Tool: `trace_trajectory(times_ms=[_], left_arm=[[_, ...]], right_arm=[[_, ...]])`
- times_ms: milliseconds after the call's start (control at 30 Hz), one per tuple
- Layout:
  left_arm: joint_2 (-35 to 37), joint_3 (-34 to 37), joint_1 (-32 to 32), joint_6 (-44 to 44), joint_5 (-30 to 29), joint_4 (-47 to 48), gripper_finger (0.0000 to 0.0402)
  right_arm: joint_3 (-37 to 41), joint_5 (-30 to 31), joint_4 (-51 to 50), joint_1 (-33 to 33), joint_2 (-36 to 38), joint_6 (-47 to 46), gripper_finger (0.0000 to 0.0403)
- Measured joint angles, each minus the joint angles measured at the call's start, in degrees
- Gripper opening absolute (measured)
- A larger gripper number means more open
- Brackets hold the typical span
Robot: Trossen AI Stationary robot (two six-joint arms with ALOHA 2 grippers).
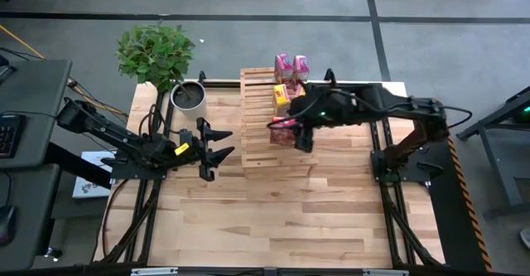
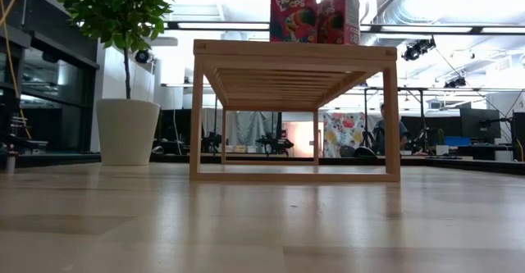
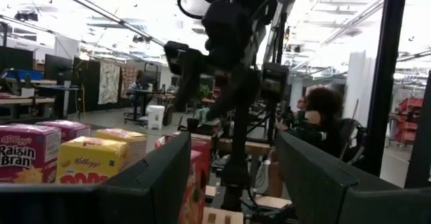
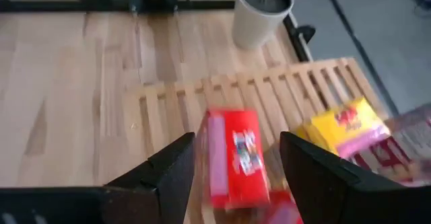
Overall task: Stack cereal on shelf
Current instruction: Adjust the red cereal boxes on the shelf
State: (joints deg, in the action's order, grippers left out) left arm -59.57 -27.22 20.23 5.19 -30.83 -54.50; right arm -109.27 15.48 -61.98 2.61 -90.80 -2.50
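High view: the shelf [image 1: 267,123], a slatted light-wood rack, is seen at the far middle of the surface [image 1: 273,218], with both arms reaching toward it from opposite sides.
Right end effector [image 1: 291,133]: it is held over the right part of the shelf, its fingers spread apart without gripping anything.
Red cereal box [image 4: 234,158]: it is seen standing upright on the slats directly below the gap between the right fingers; no contact with either finger can be made out. A second red box [image 4: 277,212] is partly seen just beside it, close to the wrist.
Yellow cereal box [image 4: 339,127]: it is placed on the slats off to one side of the right end effector, toward the far edge of the shelf, touching a pink box [image 4: 397,146].
Pink cereal boxes [image 1: 291,65]: two are stood side by side at the far edge of the shelf, beyond the right end effector.
Left end effector [image 1: 217,149]: it is held partly open above the surface, just beside the left edge of the shelf and well apart from the boxes.
Low view: two boxes [image 2: 314,15] are shown upright on the top of the shelf.
Potted plant [image 1: 170,65]: it is set at the far left corner, behind the left end effector.
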Motion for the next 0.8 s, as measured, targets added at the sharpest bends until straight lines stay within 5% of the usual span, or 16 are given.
trace_trajectory(times_ms=[200,400,500,567,800], left_arm=[[-1.03,-0.02,-2.31,-2.74,0.07,3.25,0.0203],[-5.06,-3.45,-8.32,-9.11,0.62,14.27,0.0127],[-8.44,-6.83,-10.31,-10.58,3.28,18.97,0.0046],[-10.92,-9.20,-10.80,-10.67,5.31,20.48,0.0013],[-19.20,-18.93,-10.91,-14.85,14.17,33.07,0.0002]], right_arm=[[2.54,1.28,-7.88,0.87,5.10,-2.33,0.0184],[15.65,5.47,-8.72,4.14,14.85,-8.81,0.0073],[25.27,9.33,-3.82,6.58,22.25,-12.66,0.0013],[32.21,10.45,2.86,8.07,27.06,-14.19,0.0015],[48.57,11.38,17.27,11.28,36.85,-15.18,0.0004]])
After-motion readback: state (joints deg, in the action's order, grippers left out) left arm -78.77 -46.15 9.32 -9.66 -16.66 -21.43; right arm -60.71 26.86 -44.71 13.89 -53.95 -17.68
